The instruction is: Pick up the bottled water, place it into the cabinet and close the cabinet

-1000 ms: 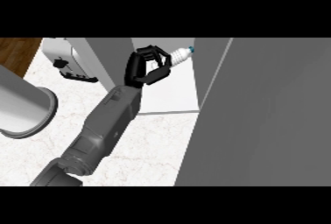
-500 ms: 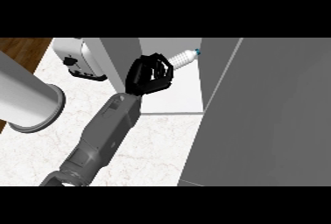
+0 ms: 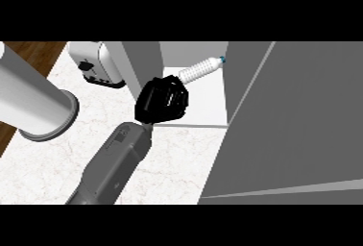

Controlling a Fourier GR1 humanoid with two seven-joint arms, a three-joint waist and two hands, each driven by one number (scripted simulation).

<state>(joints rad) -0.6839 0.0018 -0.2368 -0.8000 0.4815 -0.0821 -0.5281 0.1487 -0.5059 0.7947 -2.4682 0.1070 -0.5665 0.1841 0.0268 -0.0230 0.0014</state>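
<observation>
- The left robot hand (image 3: 162,100) is near the lower end of the bottled water (image 3: 200,70), and its fingers have let go of the bottle; the right robot hand does not show in the head view.
- The bottled water lies tilted, almost on its side, with the ribbed neck and the small blue cap pointing up and to the right, away from the robot hand. The cap end is inside the opening of the cabinet (image 3: 149,57), on the white cabinet floor (image 3: 205,108).
- The step in hand, as I judge it, is drawing the empty hand back out of the cabinet. To do it well, the robot hand should come clear of the cabinet without knocking the bottle.
- The bottle is round, so on its side it may roll toward the edge.
- The cabinet door (image 3: 297,120) stands open just to the right of the bottle. The forearm must come out fully before this door is pushed shut.
- On the marble tabletop (image 3: 50,163), to the left, a toaster (image 3: 96,65) stands near the cabinet wall; it is apart from the path.
</observation>
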